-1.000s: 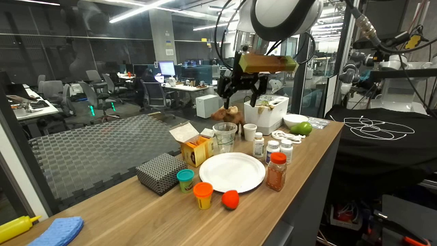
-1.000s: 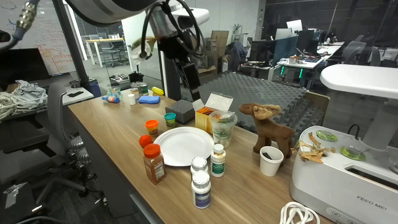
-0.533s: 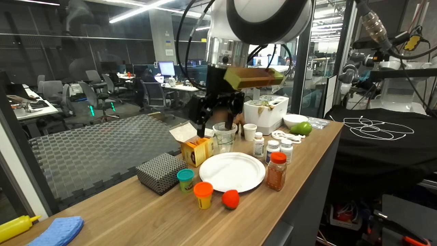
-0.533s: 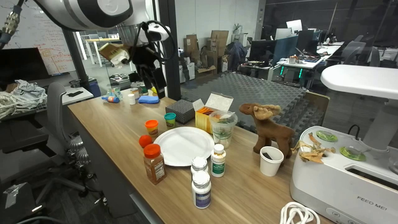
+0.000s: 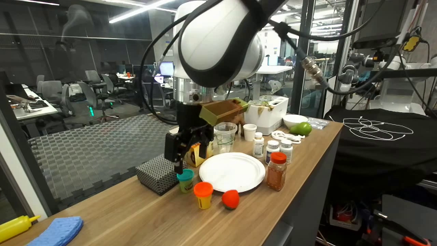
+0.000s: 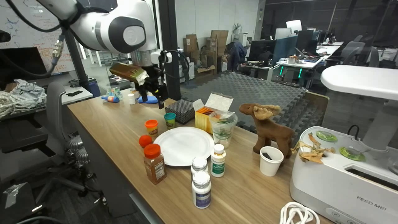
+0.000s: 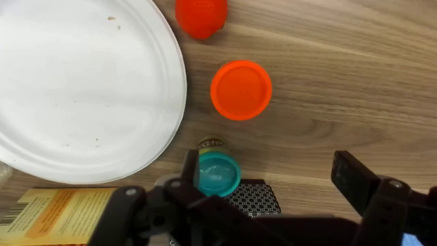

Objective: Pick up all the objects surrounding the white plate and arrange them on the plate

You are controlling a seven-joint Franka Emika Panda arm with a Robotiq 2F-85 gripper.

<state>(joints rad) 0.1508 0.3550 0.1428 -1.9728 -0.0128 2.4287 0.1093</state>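
The white plate [image 5: 232, 172] lies bare but for crumbs. Beside it stand an orange-lidded yellow cup [image 7: 241, 90], a teal-lidded cup [image 7: 220, 176], a small red-orange ball [image 6: 145, 141] and a red-capped spice bottle [image 5: 276, 174]. Three white-capped bottles, among them a green-labelled one [image 6: 217, 163] and a purple-labelled one [image 6: 201, 193], group at another side of the plate. Open and holding nothing, my gripper [image 7: 266, 164] hangs above the table near the teal-lidded cup and the grey box; in the wrist view one finger [image 7: 191, 167] covers part of the teal lid's edge.
A dark grey patterned box [image 5: 157, 174], a yellow carton [image 6: 203, 123] with raised flaps and a tall clear plastic cup [image 6: 223, 127] stand close around the plate. Farther off are a toy moose [image 6: 269, 127], a paper cup [image 6: 271, 161] and a white machine [image 6: 342, 174].
The arm has come down toward the table and swung across to the side of the teal-lidded cup and grey box. The gripper has stayed open, and the objects have not moved.
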